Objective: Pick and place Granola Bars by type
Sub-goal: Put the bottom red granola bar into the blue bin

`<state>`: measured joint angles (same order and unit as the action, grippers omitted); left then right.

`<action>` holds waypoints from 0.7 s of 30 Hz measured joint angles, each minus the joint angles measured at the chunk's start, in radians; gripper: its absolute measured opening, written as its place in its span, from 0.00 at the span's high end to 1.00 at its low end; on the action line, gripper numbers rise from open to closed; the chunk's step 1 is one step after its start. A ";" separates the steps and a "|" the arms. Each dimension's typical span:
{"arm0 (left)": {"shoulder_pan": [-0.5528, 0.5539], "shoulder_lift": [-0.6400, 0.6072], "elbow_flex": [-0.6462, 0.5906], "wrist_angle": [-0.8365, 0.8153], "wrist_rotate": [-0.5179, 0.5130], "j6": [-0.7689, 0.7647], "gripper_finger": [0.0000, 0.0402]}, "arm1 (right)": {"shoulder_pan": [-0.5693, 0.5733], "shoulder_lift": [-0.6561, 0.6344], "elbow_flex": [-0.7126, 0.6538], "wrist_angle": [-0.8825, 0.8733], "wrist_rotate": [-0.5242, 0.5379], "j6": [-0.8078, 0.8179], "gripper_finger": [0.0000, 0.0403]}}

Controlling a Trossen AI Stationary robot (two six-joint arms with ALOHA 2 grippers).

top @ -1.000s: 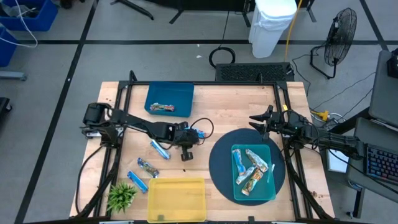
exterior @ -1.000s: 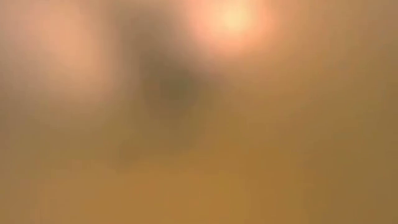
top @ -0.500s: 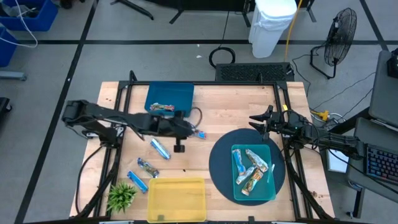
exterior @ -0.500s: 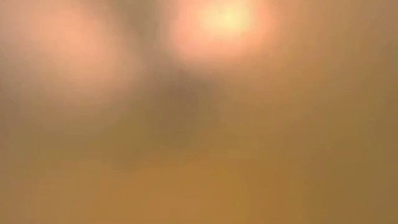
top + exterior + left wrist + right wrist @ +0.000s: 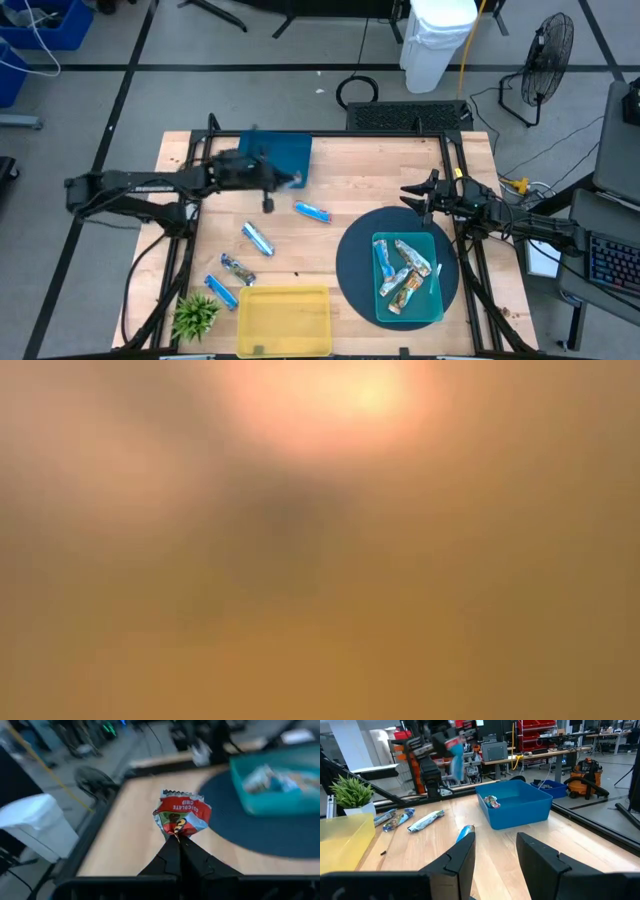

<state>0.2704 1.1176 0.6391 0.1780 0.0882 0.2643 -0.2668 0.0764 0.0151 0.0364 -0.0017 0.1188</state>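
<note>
A grey floor [image 5: 80,120] crossed by dark lines is spreading around the wooden table [image 5: 380,190]; a white bin [image 5: 437,40] is standing beyond the table's far edge; a black fan [image 5: 545,60] is sitting to its right, cables trailing across the floor; blue crates [image 5: 45,25] are resting in the far left corner; red shelving [image 5: 530,732] and workbenches [image 5: 555,755] are filling the room behind.

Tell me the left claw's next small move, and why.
Probably carry on a little over the blue bin and open. The left claw is shut on a red-wrapped bar, and the right wrist view shows a multicoloured bar already in that bin. The right claw waits open.
</note>
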 joint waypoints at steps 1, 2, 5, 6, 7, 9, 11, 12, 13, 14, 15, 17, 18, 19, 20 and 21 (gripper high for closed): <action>0.033 -0.030 -0.035 0.042 0.023 -0.014 0.99 | 0.000 0.002 0.000 -0.001 0.001 0.000 0.67; 0.065 -0.055 -0.063 0.079 0.047 -0.029 1.00 | 0.000 0.003 0.000 -0.002 0.001 0.000 0.67; 0.147 -0.116 -0.124 0.189 0.117 -0.081 1.00 | 0.000 0.006 0.000 -0.002 0.000 0.000 0.67; 0.169 -0.133 -0.138 0.213 0.126 -0.101 1.00 | 0.000 0.006 0.000 -0.002 0.000 0.000 0.67; 0.189 -0.144 -0.143 0.239 0.125 -0.126 1.00 | 0.000 0.006 0.000 -0.002 0.000 0.000 0.67; 0.231 -0.162 -0.144 0.245 0.093 -0.175 1.00 | 0.000 0.006 0.000 -0.002 0.000 0.000 0.67; 0.271 -0.169 -0.142 0.244 0.033 -0.234 1.00 | 0.000 0.006 0.000 -0.002 0.000 0.000 0.66; 0.292 -0.168 -0.139 0.243 0.004 -0.262 1.00 | 0.000 0.006 0.000 -0.002 0.000 0.000 0.66; 0.313 -0.167 -0.136 0.236 -0.021 -0.286 1.00 | 0.000 0.007 0.000 -0.002 0.000 0.000 0.67; 0.333 -0.168 -0.130 0.220 -0.042 -0.308 1.00 | 0.000 0.007 0.000 -0.002 0.000 0.000 0.67; 0.352 -0.168 -0.123 0.204 -0.064 -0.334 1.00 | 0.000 0.006 0.000 -0.002 0.000 0.000 0.67; 0.385 -0.168 -0.116 0.159 -0.114 -0.394 0.99 | 0.000 0.007 0.000 -0.002 0.000 0.000 0.66; 0.400 -0.168 -0.113 0.128 -0.142 -0.421 0.99 | 0.000 0.006 0.000 -0.002 0.000 0.000 0.66; 0.411 -0.167 -0.112 0.093 -0.172 -0.447 0.99 | 0.000 0.006 0.000 -0.002 0.000 0.000 0.66; 0.422 -0.167 -0.112 0.059 -0.203 -0.472 0.99 | 0.000 0.007 0.000 -0.002 0.000 0.000 0.67; 0.429 -0.167 -0.112 0.023 -0.233 -0.488 0.99 | 0.000 0.006 0.000 -0.002 0.000 0.000 0.67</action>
<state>0.6997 0.9508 0.5274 0.2008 -0.1445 -0.2235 -0.2668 0.0826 0.0151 0.0345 -0.0013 0.1184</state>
